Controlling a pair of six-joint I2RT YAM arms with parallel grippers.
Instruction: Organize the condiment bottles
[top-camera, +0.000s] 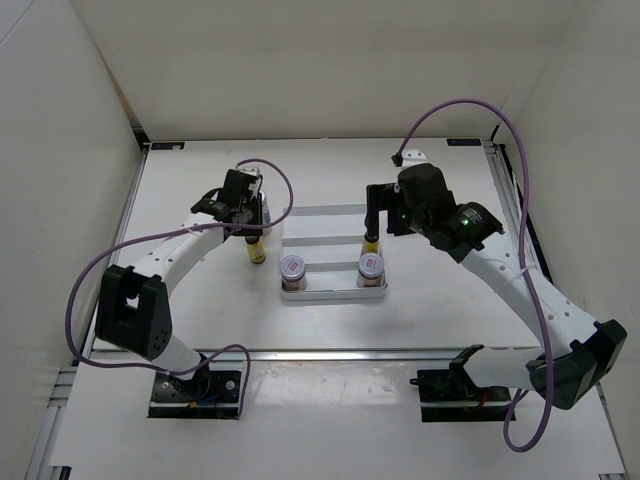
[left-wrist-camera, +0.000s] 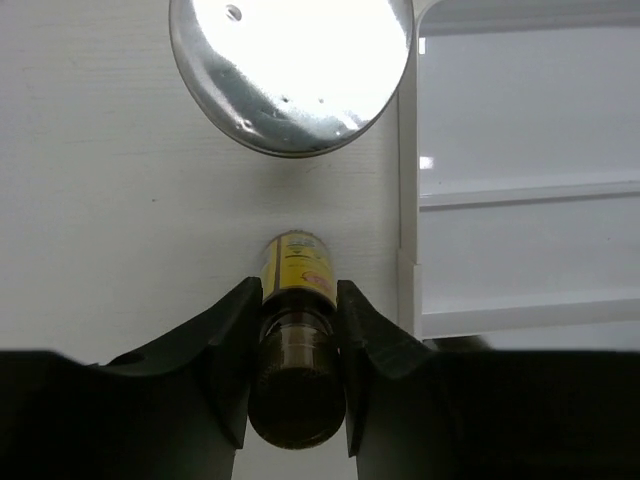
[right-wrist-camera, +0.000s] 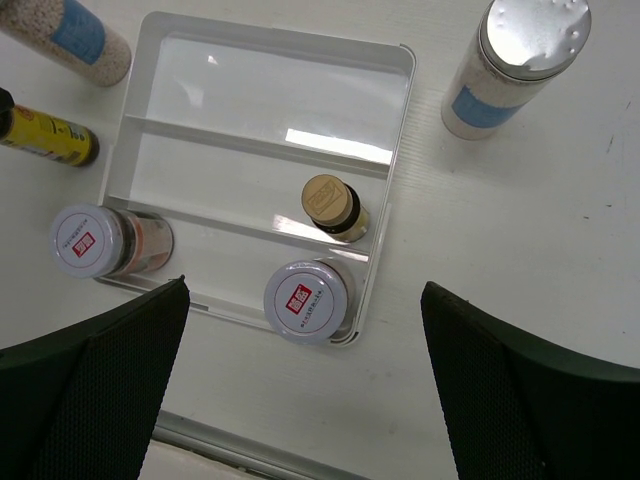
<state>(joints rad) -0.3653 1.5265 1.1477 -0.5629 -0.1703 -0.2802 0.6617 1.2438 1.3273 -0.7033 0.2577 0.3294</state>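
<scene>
A white ribbed tray (top-camera: 322, 224) lies mid-table. Two squat jars (top-camera: 292, 267) (top-camera: 370, 266) stand in its near compartment, also in the right wrist view (right-wrist-camera: 308, 300) (right-wrist-camera: 88, 241). One slim yellow bottle (top-camera: 370, 244) (right-wrist-camera: 334, 205) stands in the middle compartment at the right. My left gripper (top-camera: 250, 228) (left-wrist-camera: 297, 300) is shut on the second yellow bottle (top-camera: 256, 250) (left-wrist-camera: 296, 330) left of the tray. One white shaker (top-camera: 260, 205) (left-wrist-camera: 290, 70) stands just beyond it. The other shaker (right-wrist-camera: 515, 65) stands right of the tray. My right gripper (top-camera: 372, 228) (right-wrist-camera: 300, 400) is open and empty above the tray's right end.
The tray's far compartment (right-wrist-camera: 270, 95) holds nothing. The tray's left wall (left-wrist-camera: 408, 200) runs close to the right of the held bottle. White walls enclose the table on three sides. Metal rails (top-camera: 330, 352) border the near edge.
</scene>
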